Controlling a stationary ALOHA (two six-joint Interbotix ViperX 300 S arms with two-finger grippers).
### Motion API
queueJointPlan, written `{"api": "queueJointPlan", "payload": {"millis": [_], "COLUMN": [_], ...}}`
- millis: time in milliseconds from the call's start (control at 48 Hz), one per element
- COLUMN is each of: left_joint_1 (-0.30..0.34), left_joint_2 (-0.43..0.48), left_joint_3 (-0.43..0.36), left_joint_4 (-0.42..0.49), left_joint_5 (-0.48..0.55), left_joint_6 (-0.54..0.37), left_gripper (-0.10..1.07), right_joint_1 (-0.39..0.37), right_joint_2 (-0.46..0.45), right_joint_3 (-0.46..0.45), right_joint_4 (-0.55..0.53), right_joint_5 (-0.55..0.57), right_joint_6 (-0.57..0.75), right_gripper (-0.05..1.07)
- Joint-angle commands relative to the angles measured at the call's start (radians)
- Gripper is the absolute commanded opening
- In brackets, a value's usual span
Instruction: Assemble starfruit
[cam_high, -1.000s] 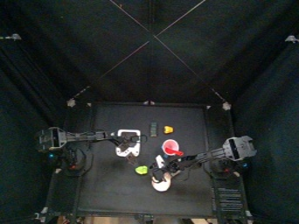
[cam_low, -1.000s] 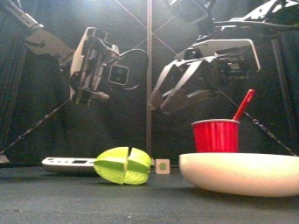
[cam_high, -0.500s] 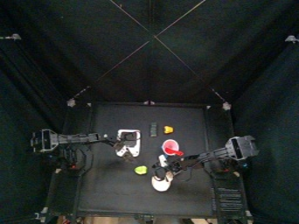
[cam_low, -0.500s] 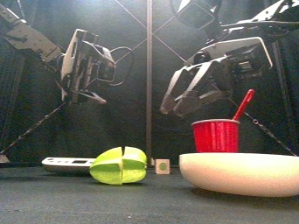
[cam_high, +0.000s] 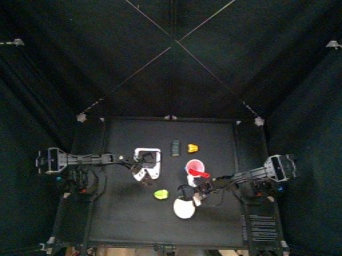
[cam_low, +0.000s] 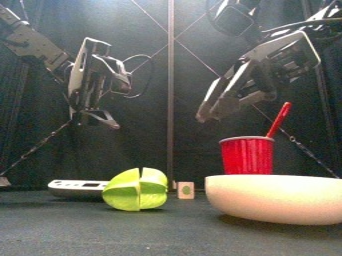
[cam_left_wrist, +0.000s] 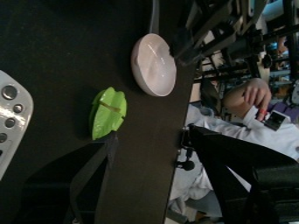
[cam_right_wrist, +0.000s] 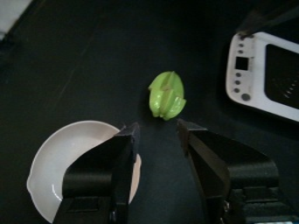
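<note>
Black bench (cam_high: 127, 135) — starfruit (cam_low: 139, 189) lies near-centre, directly ahead of right pincer (cam_right_wrist: 159, 131), jaws narrow, empty; left pincer (cam_left_wrist: 149, 149) wide, starfruit farther off — right nearer.

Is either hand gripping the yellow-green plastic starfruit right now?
No. In the front view the yellow-green plastic starfruit sits on the black table, with the left hand and right hand hanging above it.
</note>
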Motion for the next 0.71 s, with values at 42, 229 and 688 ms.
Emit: {"api": "queueJointPlan", "payload": {"millis": [42,229,688], "left_joint_1": [-0.02,-0.057,-0.172], "left_joint_2": [-0.003,-0.005,0.032], "left_joint_3": [-0.008,-0.003,-0.003], "left_joint_4": [0.006,0.048,0.095], "left_joint_5": [-0.025,-0.1,-0.339], "left_joint_6": [0.005,0.005,0.003], "left_gripper": [0.98,0.98,0.98], "right_joint_1": [-0.025,-0.043,-0.038], "right_joint_2": [-0.1,-0.196,-0.316], "right_joint_3": [0.031,0.08,0.164], "right_joint_4": [0.025,0.061,0.106], "right_joint_5": [-0.11,-0.186,-0.195], "right_joint_6": [-0.003,0.003,0.006], "right_gripper": [0.78,0.78,0.78]}}
